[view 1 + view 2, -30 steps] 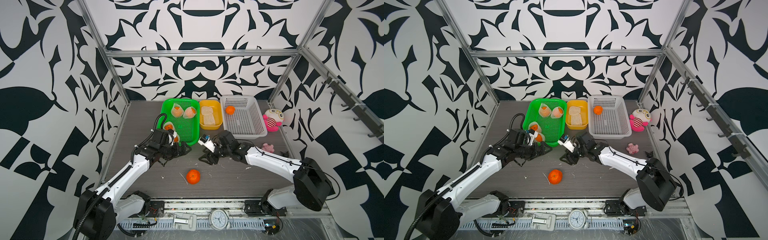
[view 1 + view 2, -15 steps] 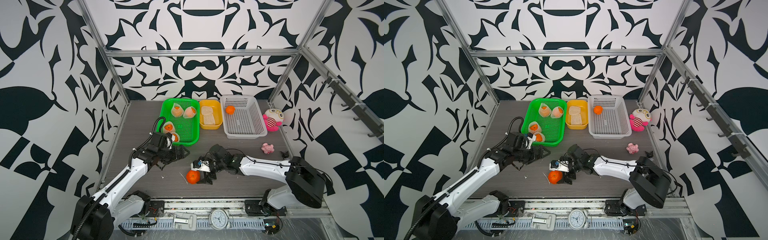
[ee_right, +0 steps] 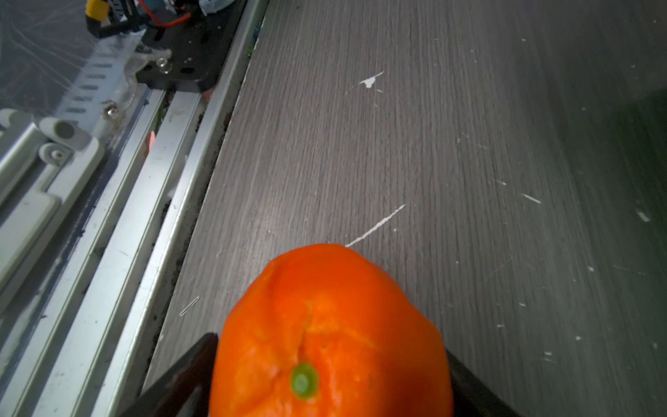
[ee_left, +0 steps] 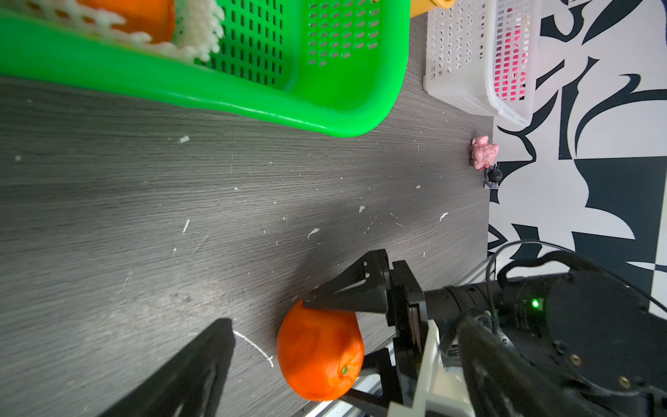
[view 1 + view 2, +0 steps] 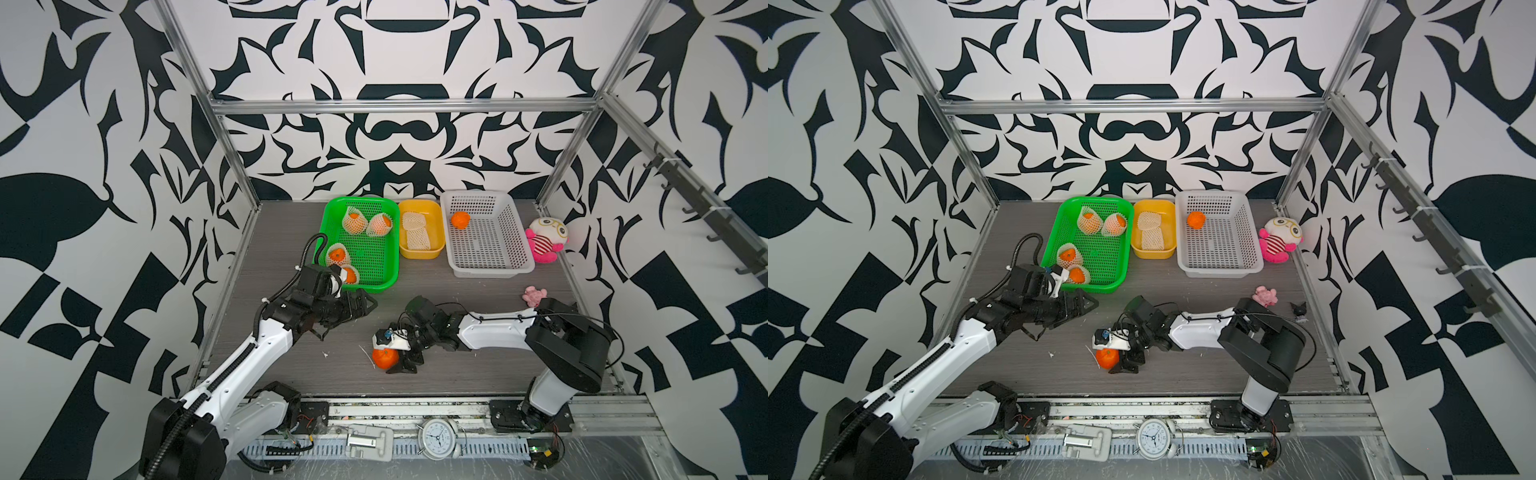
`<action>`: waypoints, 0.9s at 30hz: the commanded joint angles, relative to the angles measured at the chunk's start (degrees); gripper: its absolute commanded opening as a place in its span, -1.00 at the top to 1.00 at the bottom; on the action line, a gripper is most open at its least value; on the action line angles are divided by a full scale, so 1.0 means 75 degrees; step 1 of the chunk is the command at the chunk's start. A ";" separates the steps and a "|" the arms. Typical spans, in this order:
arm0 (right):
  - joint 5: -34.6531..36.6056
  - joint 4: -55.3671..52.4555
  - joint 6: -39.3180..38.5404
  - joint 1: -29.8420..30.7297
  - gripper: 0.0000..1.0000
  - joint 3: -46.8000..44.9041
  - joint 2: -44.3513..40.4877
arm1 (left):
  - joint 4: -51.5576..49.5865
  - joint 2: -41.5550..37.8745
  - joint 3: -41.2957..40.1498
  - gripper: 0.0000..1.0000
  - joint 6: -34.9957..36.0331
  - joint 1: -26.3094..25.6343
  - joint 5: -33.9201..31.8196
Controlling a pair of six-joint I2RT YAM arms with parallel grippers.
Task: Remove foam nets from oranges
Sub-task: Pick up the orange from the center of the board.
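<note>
Two foam nets [image 5: 415, 235] lie shed. The right gripper [image 4: 326, 348] is closing on a bare orange [image 5: 385, 359]. The left gripper [image 5: 352, 316] is spread and empty, with four netted oranges [image 5: 337, 254] waiting just beyond it.

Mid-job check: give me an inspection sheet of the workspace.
Surface: grey table, white flecks.
Job's things: four netted oranges in green basket; nets in yellow tub; bare orange in white basket; front orange on table.
Clutter: plush doll, pink toy, dark figure, clock.
Grippers: left gripper open, empty; right gripper closing on front orange.
Cables: black hose on left arm; wires on right arm.
Surroundings: patterned walls, metal frame.
</note>
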 commanded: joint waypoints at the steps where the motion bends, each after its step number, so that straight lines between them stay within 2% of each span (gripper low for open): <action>1: -0.0245 0.0423 0.0078 0.0025 -0.68 0.0316 -0.0042 | -0.0245 -0.0109 -0.0102 -0.99 -0.0034 0.0042 -0.0062; 6: -0.0326 0.0748 0.0263 0.0025 -0.65 0.0246 -0.0018 | -0.0209 -0.0114 -0.0129 -0.99 -0.0023 0.0055 -0.0050; 18: -0.0117 0.0635 0.0692 0.0025 -0.27 0.0175 -0.0448 | -0.0308 -0.0332 -0.0088 -0.99 0.0033 0.0127 -0.0219; 21: 0.0227 0.0199 0.0866 0.0025 -0.20 0.0310 -0.0868 | -0.0390 -0.0371 -0.0013 -0.99 0.0054 0.0154 -0.0249; 27: 0.1563 -0.1709 0.0834 -0.0156 -0.16 0.1086 -0.2335 | -0.0413 -0.0332 0.0281 -0.99 0.0120 0.0148 -0.0113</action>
